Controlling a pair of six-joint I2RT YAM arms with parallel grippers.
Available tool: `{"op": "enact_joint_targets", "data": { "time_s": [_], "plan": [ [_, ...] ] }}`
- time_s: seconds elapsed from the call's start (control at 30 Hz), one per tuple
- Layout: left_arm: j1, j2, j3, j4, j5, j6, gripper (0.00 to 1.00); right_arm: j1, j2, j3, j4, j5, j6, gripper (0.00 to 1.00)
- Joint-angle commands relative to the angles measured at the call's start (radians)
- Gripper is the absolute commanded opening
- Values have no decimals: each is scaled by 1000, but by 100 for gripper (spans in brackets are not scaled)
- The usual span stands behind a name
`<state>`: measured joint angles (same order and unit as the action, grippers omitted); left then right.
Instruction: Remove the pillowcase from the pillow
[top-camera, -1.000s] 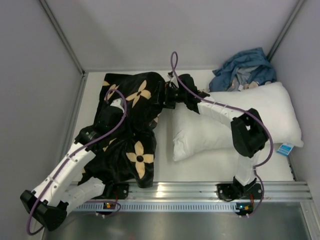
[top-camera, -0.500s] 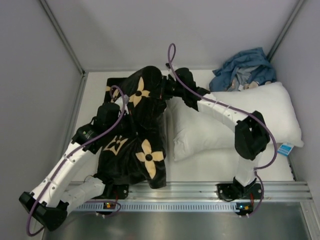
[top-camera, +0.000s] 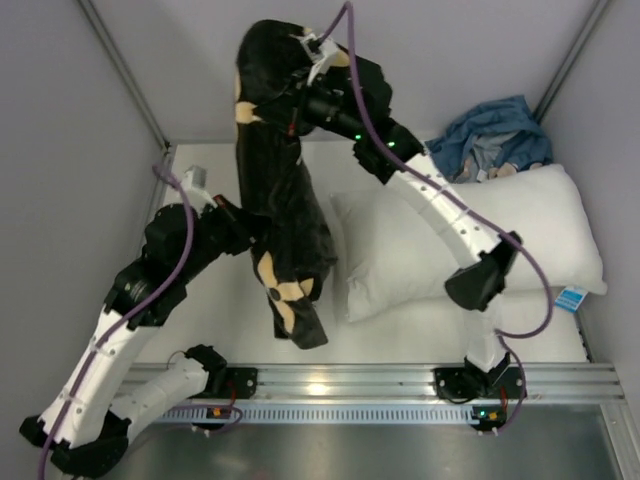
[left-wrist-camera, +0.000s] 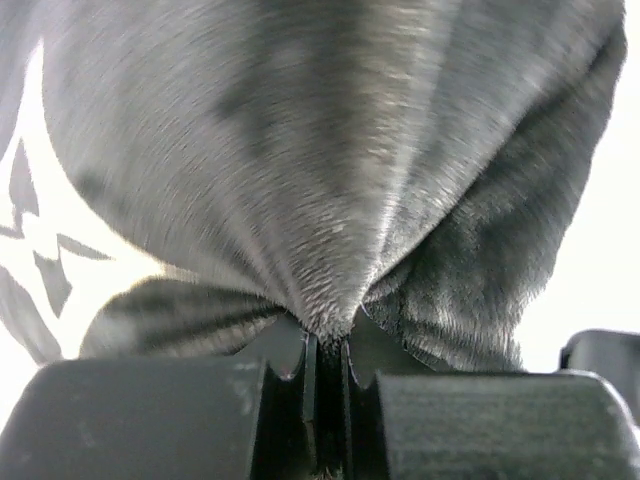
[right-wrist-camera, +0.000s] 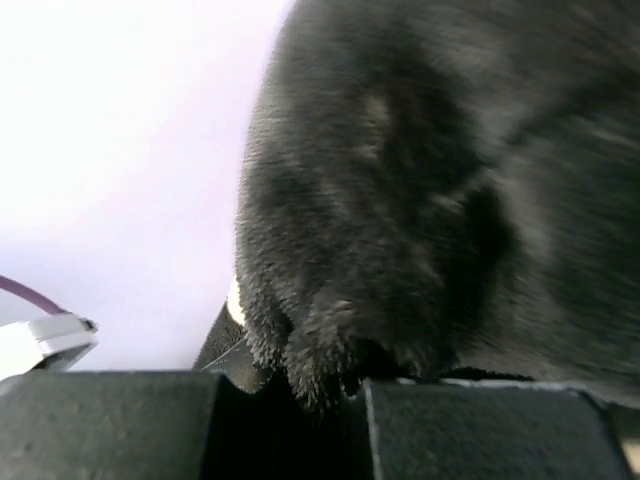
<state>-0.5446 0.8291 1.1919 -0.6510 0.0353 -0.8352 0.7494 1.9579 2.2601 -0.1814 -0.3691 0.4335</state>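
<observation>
The black pillowcase (top-camera: 280, 200) with tan flower shapes hangs lifted off the table as a long bundle, its lower end (top-camera: 298, 325) near the front. My right gripper (top-camera: 297, 98) is high up near the back wall, shut on the top of the fabric (right-wrist-camera: 400, 200), which bunches between its jaws. My left gripper (top-camera: 250, 225) is shut on a pinched fold at mid-height on the bundle's left side; the fold (left-wrist-camera: 330, 310) runs straight into its closed jaws. The pillow itself is in plain view.
A large smooth white pillow (top-camera: 470, 245) lies on the right half of the table, partly under the right arm. A blue cloth bundle (top-camera: 490, 140) sits in the back right corner. Grey walls enclose the table; a metal rail (top-camera: 340, 380) runs along the front edge.
The right gripper shut on the pillowcase's far end and rose high toward the back wall. The left arm lifted too. The pillowcase went from lying on the table to hanging.
</observation>
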Motion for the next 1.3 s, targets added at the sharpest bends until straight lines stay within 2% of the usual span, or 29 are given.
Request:
{"op": "enact_joint_targets", "data": {
  "time_s": [0.0, 0.03, 0.1, 0.2, 0.27, 0.3, 0.33, 0.5, 0.63, 0.67, 0.7, 0.73, 0.77, 0.8, 0.93, 0.97, 1.0, 1.03, 1.07, 1.1, 1.13, 1.17, 1.27],
  "plan": [
    [-5, -125, -135, -272, -348, -211, 0, 56, 277, 310, 36, -85, -18, 0],
    [-6, -160, -170, -279, -365, -241, 0, 62, 309, 314, 49, -91, -9, 0],
    [-6, -260, -242, -312, -415, -339, 8, 93, 347, 244, 78, -87, -30, 0],
    [-6, -379, -268, -320, -439, -360, 0, 164, 325, 158, 51, 2, -164, 0],
    [-6, -406, -282, -309, -427, -329, 0, 197, 282, 86, 68, 60, -206, 0],
    [-6, -398, -282, -303, -411, -314, 0, 214, 222, -15, 101, 97, -207, 0],
    [-6, -383, -269, -293, -373, -302, 0, 217, 198, -48, 132, 101, -197, 0],
    [-6, -230, -267, -210, -229, -242, 0, 217, 55, -140, 137, 163, -225, 0],
    [-6, -147, -386, 40, -114, -199, 0, 220, -108, -260, 194, 214, -229, 0],
    [-6, -96, -402, 162, -74, -190, 0, 225, -134, -266, 183, 231, -239, 0],
    [-6, -72, -422, 224, 40, -199, 0, 243, -184, -269, 131, 284, -271, 0],
    [-8, -42, -425, 291, 98, -215, 0, 257, -210, -274, 116, 317, -291, 0],
    [-11, 6, -426, 424, 154, -219, 0, 271, -241, -284, 109, 350, -311, 0],
    [-18, 28, -407, 466, 232, -219, 0, 298, -296, -312, 103, 419, -346, 0],
    [-98, 36, -327, 490, 258, -151, 0, 337, -364, -332, 86, 456, -383, 0],
    [-100, -6, -327, 488, 262, -144, 7, 341, -360, -323, 76, 458, -389, 0],
    [-100, -34, -328, 476, 256, -148, 45, 355, -340, -301, 68, 466, -404, 0],
    [-100, -114, -327, 396, 195, -162, 68, 361, -326, -294, 63, 467, -410, 0],
    [-100, -160, -327, 340, 155, -166, 99, 373, -285, -262, 53, 475, -418, 0],
    [-100, -204, -321, 274, 109, -176, 99, 380, -257, -237, 37, 478, -420, 0],
    [-100, -293, -292, 102, -5, -215, 99, 387, -234, -215, 28, 480, -423, 0],
    [-101, -341, -273, 14, -76, -241, 99, 404, -188, -199, 26, 486, -426, 0],
    [-100, -528, -220, -188, -219, -358, 99, 441, -60, -92, 11, 501, -467, 0]
  ]
}}
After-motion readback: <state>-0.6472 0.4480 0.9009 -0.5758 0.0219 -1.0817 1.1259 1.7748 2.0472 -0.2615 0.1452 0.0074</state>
